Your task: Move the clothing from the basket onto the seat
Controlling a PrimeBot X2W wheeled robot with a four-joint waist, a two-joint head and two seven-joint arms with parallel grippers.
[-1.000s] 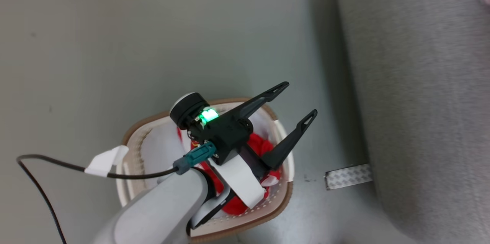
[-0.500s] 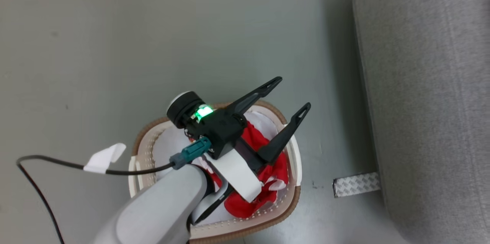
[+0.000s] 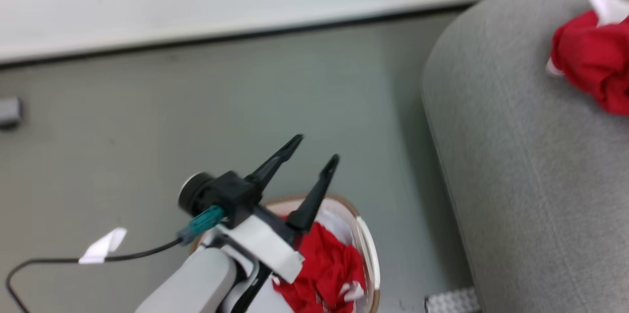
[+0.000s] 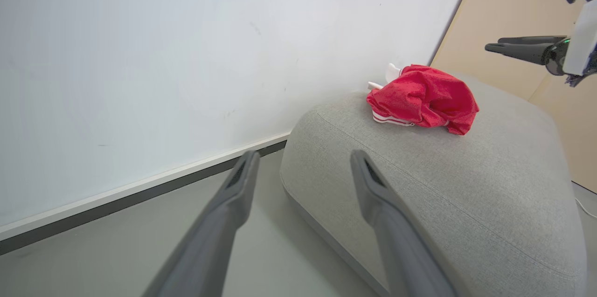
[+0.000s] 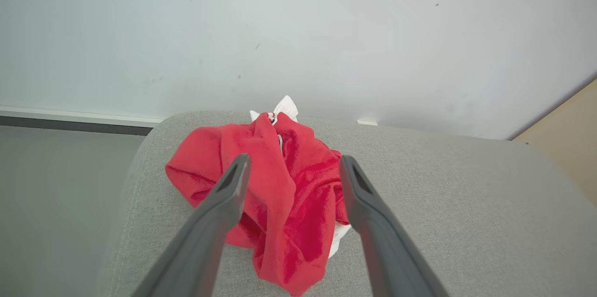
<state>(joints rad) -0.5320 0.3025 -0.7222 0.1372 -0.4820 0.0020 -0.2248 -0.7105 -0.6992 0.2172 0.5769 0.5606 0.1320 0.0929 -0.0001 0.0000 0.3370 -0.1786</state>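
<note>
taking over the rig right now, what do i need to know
Left gripper: open, empty, raised over the basket.
Right gripper: open, empty, above the sofa, clear of the cloth.
Done: one red garment lies bunched on the sofa, at the end near the wall.
Left: more red clothing lies in the basket; it has to be picked out and laid on the sofa.
</note>
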